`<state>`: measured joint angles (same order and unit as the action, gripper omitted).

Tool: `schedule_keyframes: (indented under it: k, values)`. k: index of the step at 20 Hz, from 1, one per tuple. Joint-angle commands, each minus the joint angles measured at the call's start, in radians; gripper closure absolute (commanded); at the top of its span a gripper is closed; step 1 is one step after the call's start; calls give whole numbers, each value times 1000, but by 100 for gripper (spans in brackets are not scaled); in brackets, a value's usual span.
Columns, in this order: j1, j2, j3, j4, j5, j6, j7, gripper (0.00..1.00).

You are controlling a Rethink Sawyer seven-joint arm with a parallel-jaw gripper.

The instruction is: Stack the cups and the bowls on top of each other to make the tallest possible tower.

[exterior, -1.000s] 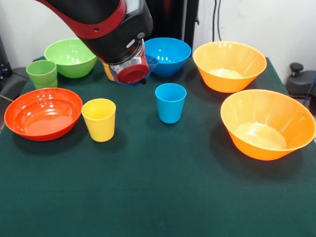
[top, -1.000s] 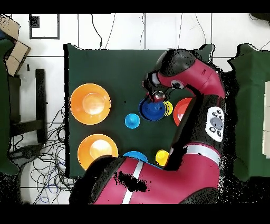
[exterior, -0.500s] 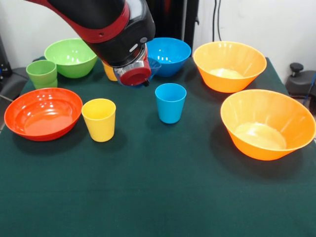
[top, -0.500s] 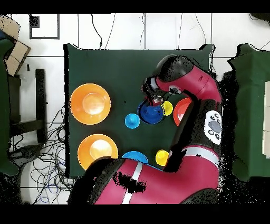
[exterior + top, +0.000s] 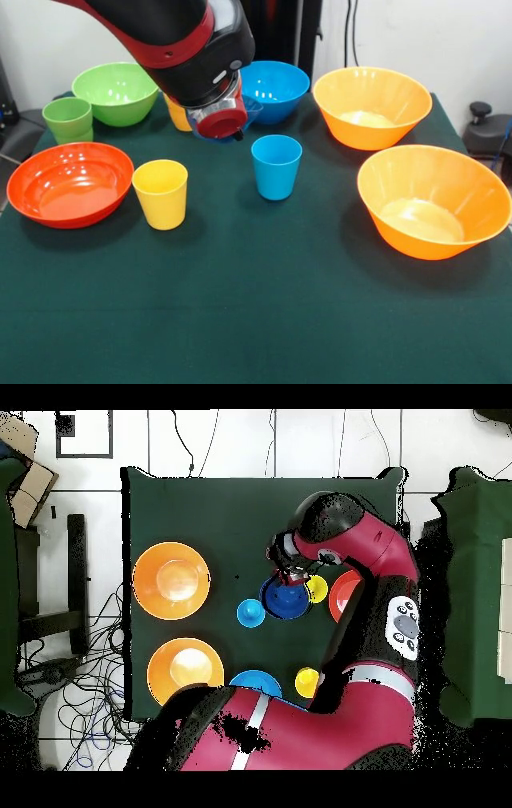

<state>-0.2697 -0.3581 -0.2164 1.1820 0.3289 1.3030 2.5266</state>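
I am carrying the small dark blue bowl [image 5: 285, 599]; in the overhead view it hangs directly under my gripper [image 5: 291, 574] at the frame's centre, and in the front view only a sliver of its blue rim [image 5: 250, 108] peeks out beside my wrist, upper centre. My fingers are hidden behind my own housing in both views, so I cannot tell how far apart they stand, only that the bowl rides with me above the cloth.

No tower stands yet; every piece sits alone on the table [image 5: 256, 320]. The relation that matters, I judge, is this: in the front view the light blue cup [image 5: 276, 166] stands just below and to the right of my load, near it; the yellow cup [image 5: 161, 194] lies below and to the left, beside the red-orange bowl [image 5: 68, 182] at the left edge; overhead, that yellow cup [image 5: 317, 589] shows just right of my bowl and the blue one [image 5: 251, 613] just left. Whichever base I choose, the bowl must come down level and centred.
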Motion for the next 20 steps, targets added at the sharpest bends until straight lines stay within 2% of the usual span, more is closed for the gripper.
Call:
schedule_keyframes:
  k: [1,9,20]
  values:
    - [28,0,125,69,26,-72,38,100]
    - [31,7,116,29,26,-28,53,100]
    - [49,5,107,11,41,-16,78,100]
